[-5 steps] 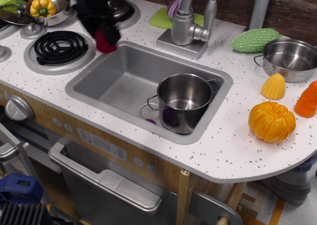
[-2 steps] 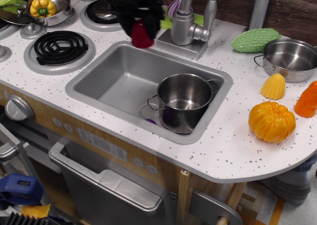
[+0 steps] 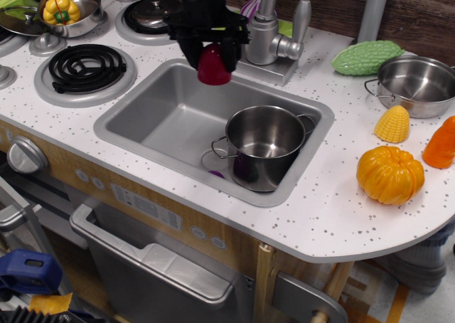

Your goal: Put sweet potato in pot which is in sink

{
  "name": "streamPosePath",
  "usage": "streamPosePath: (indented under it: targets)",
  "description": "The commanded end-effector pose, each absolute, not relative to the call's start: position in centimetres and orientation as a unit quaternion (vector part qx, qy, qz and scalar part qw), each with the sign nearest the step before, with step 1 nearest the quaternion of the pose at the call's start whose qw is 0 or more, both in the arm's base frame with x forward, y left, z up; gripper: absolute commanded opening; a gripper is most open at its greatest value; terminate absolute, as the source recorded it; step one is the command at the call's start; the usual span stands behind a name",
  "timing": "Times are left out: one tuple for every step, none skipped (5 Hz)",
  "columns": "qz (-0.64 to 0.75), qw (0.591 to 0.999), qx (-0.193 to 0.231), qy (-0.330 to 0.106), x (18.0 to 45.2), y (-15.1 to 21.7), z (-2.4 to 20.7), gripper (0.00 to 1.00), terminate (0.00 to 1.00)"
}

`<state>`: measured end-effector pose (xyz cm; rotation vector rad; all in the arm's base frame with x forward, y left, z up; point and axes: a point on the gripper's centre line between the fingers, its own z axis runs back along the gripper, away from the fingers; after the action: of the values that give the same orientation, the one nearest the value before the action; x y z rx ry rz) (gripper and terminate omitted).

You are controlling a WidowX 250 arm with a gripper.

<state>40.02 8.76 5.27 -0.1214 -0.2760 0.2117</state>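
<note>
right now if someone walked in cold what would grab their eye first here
The black gripper hanging over the back rim of the grey sink, shut on the dark red sweet potato. Next, the shiny steel pot standing empty in the sink's front right corner. Then the bright orange pumpkin on the counter to the right.

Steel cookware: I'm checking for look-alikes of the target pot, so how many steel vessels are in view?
3: the pot in the sink, a pan at the counter's right, a bowl holding a yellow pepper at the back-left.
</note>
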Motion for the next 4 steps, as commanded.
streamPosePath:
  targets:
    - [0.105, 0.975, -0.053, -0.19, 40.6, 8.2, 9.3, 0.0, 0.0]
    - [0.109, 0.974, -0.053, -0.193, 40.6, 7.6, 9.2, 0.0, 0.0]
    - [0.122, 0.973, -0.052, -0.192, 40.6, 6.7, 9.4, 0.0, 0.0]
    - [0.131, 0.971, -0.052, -0.193, 40.4, 6.1, 9.3, 0.0, 0.0]
